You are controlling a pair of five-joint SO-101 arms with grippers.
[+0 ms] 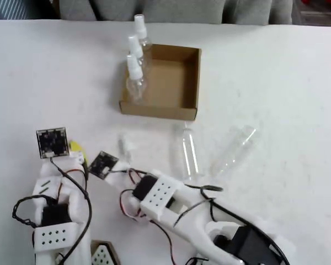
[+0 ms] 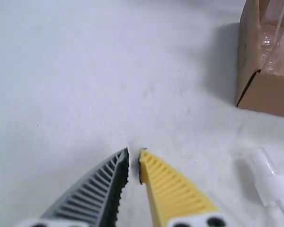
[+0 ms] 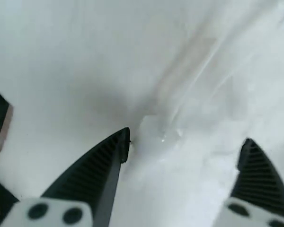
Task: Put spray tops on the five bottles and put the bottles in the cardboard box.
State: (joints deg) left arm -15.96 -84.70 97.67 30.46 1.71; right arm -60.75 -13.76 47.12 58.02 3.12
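Spread wide, the black jaws of the right gripper (image 3: 187,139) straddle a loose spray top that lies flat on the table (image 1: 292,83), out in front of the cardboard box (image 1: 160,83). One jaw tip sits just beside it. The other stands well clear, so nothing is gripped. The left gripper (image 2: 134,156) has its grey and yellow jaws drawn together to a hairline gap. It holds nothing and hangs low over the table, off the box's front-left corner.

The spray top is round, slick and loose. If one jaw meets it before the other, it will likely roll or skid away rather than seat. A pinch at the very end could squirt it toward the box.

The spray top (image 2: 270,177) lies loose just in front of the box's front-left corner. Two bare bottles (image 1: 188,154) lie side by side before the box's front wall, and the right jaws bracket neither. Three topped bottles (image 1: 133,77) stand in a row along the box's left wall. Whether the farthest stands inside is unclear.
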